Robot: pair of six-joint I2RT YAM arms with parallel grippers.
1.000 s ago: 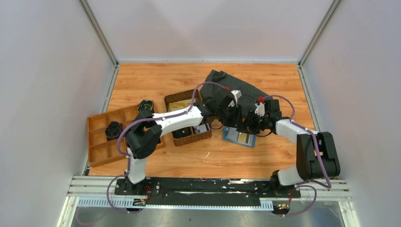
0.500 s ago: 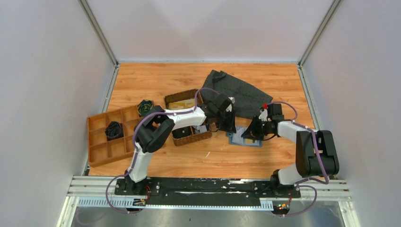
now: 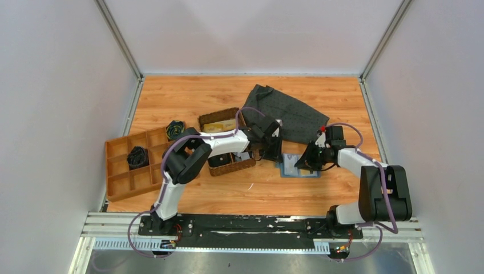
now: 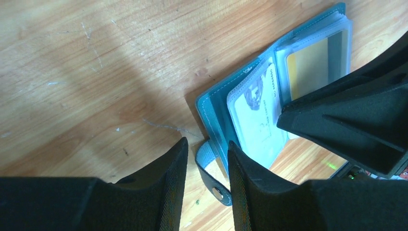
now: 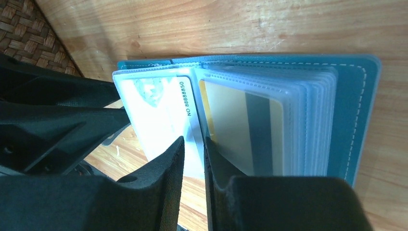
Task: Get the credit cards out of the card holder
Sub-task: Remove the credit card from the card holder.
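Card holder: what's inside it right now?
The open card holder shows clear sleeves: a pale numbered card in one, a yellow card with a dark stripe atop the opposite stack. Whatever the sleeves stacked under it hold is covered.

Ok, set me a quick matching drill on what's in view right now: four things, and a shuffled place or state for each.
Things:
1. card holder
2. striped yellow card
3. dotted cloth
4. divided tray

Places or states:
A. tucked inside a clear sleeve
B. lying open on the table
C. spread flat at the far side, beyond the holder
D. at the left edge, with a black bundle in one compartment

Pairs: 1-B, 2-A, 3-C, 4-D
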